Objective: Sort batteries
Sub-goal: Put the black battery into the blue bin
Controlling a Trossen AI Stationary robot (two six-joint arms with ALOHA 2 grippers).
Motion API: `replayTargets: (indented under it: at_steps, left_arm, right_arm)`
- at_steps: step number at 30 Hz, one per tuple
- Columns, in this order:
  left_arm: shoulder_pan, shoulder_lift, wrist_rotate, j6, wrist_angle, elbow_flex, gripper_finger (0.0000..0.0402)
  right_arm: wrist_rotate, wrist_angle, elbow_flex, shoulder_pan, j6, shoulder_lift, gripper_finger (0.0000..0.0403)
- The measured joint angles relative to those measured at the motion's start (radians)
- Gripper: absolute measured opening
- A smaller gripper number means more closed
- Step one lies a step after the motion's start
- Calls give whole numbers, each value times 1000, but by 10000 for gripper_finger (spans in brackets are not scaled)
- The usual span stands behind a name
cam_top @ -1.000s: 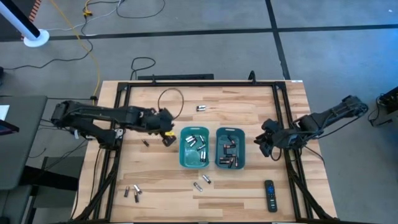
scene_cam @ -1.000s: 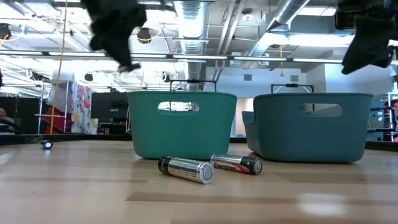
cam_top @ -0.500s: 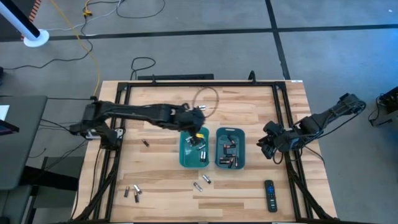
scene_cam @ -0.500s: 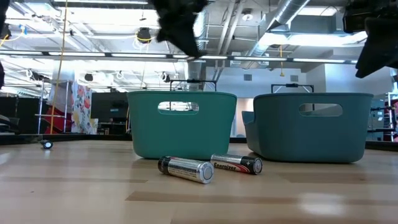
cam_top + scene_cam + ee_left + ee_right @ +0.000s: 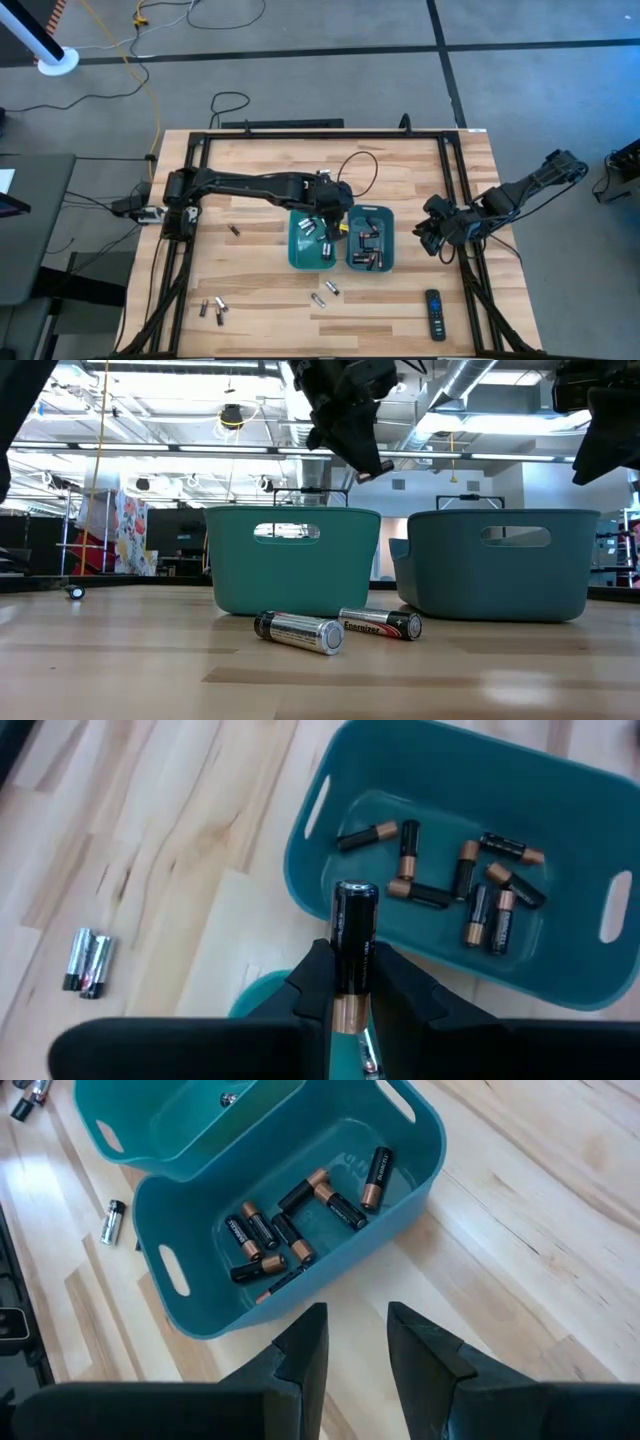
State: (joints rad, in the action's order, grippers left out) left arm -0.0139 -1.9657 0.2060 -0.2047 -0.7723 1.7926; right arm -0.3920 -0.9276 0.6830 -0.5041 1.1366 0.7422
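I have the left arm stretched long across the table from its base at the left edge, its wrist over the gap between the two teal bins. The left gripper (image 5: pixel 352 982) is clamped on a dark battery (image 5: pixel 353 935) with a copper-coloured end, held upright between the fingers (the wrist camera shows it plainly). It hangs above the inner rim of the left bin (image 5: pixel 297 258), with the right bin (image 5: pixel 570 980) just beyond it. In the low view the same gripper (image 5: pixel 352 422) sits well above the bin tops.

The right bin (image 5: pixel 371 265) holds a loose heap of dark, copper-ended cells (image 5: pixel 285 1230); the left bin holds silvery ones (image 5: pixel 314 232).

The right arm waits folded near the table's right edge, its gripper (image 5: pixel 355 1340) pointing toward the right bin with the fingers parted and nothing between them.

Around the bins: two batteries (image 5: pixel 336 628) lie on the wood in front of them, a small cluster (image 5: pixel 212 308) sits near the front left corner, and a single small dark piece (image 5: pixel 234 230) lies left of the bins. A black remote (image 5: pixel 434 313) lies at the front right. A black cable (image 5: pixel 352 165) loops off the left wrist over the table.
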Motion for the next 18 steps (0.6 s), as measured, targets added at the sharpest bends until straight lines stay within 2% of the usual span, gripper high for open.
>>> replayTargets:
  at_steps: [13,18]
  left_arm:
    - [0,6,-23,-27,-27,1,38]
    - [0,1,-41,14,59,0,42]
  right_arm:
    - [0,0,0,0,-1,0,123]
    - [0,0,0,0,-1,0,123]
